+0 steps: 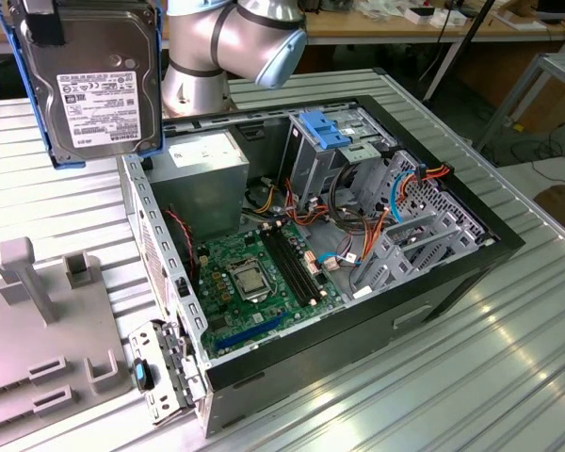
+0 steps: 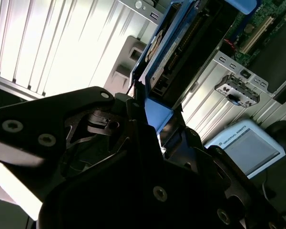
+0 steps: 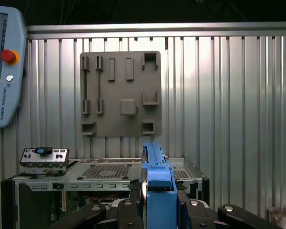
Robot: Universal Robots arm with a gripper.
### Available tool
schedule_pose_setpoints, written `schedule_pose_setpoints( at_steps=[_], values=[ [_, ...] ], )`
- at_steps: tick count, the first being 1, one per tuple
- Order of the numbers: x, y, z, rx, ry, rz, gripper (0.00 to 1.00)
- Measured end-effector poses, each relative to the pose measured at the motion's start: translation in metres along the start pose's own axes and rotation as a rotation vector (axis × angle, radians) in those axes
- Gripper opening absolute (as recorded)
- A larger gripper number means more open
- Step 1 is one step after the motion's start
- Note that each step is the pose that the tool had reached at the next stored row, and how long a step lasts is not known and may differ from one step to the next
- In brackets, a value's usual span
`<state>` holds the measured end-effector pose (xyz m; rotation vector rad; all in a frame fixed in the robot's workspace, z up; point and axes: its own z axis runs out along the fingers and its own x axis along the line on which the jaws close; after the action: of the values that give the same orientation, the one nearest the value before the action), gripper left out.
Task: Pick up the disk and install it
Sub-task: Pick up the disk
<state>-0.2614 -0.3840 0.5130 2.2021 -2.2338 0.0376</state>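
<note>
Ribbed metal table point(image 1: 452, 377) with open case point(image 1: 433, 282) | grey plate point(image 1: 38, 339) beside case, exterior view's left | disk point(image 1: 99, 80) aloft, upright, label showing, clear of case | gripper point(image 3: 158, 202) jaws pinch disk's blue frame, seen in first wrist view

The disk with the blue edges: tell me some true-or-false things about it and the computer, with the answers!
1. The gripper holds the disk up in the air. True.
2. The disk lies inside the computer case. False: it is outside the case, clamped in the gripper.
3. The computer case is open, and a green circuit board shows inside. True.
4. The frame around the disk is red. False: it is blue.
5. The disk's label is white. True.
</note>
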Motion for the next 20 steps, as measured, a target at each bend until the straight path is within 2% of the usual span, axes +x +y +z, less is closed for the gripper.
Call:
schedule_pose_setpoints(
  at_steps=[7,8,13,17,20],
  values=[
    [-0.0002,-0.0163,0.001,0.0001,0.0015,0.0,0.37],
    [-0.0003,-0.0191,0.0014,0.0002,0.0043,0.0,0.37],
    [0.0006,-0.024,0.0023,0.0009,0.0132,0.001,0.37],
    [0.0031,-0.0252,0.0039,0.0015,0.0152,0.004,0.37],
    [0.0031,-0.0343,0.0057,0.0018,0.016,0.004,0.37]
  ],
)
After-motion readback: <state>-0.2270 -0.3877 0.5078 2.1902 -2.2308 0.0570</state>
